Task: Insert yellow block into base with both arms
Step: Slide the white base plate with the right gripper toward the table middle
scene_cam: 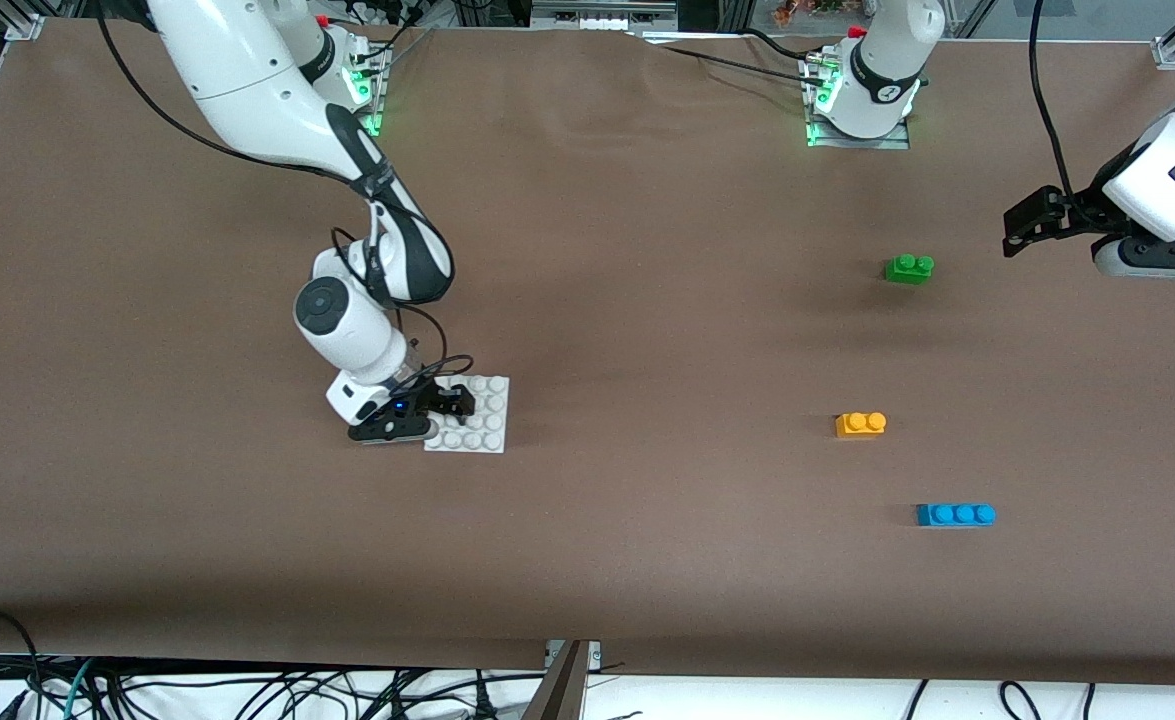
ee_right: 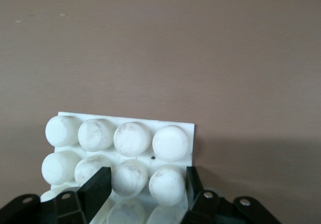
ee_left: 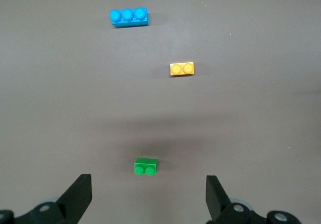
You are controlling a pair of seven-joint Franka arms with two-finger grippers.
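Two arms reach over a brown tabletop that runs the whole width of the front view, with aluminium framing along the bases' edge and loose black cables below the camera's edge. The right end effector is down on the base, toward the right arm's end; its fingers are partly spread, straddling two studs at the plate's edge. The left end effector hangs in the air toward the left arm's end, spread wide and holding nothing, just beside the green brick. The block lies on the tabletop well apart from both end effectors, nearer the camera than the green brick and farther from the camera than the blue brick.
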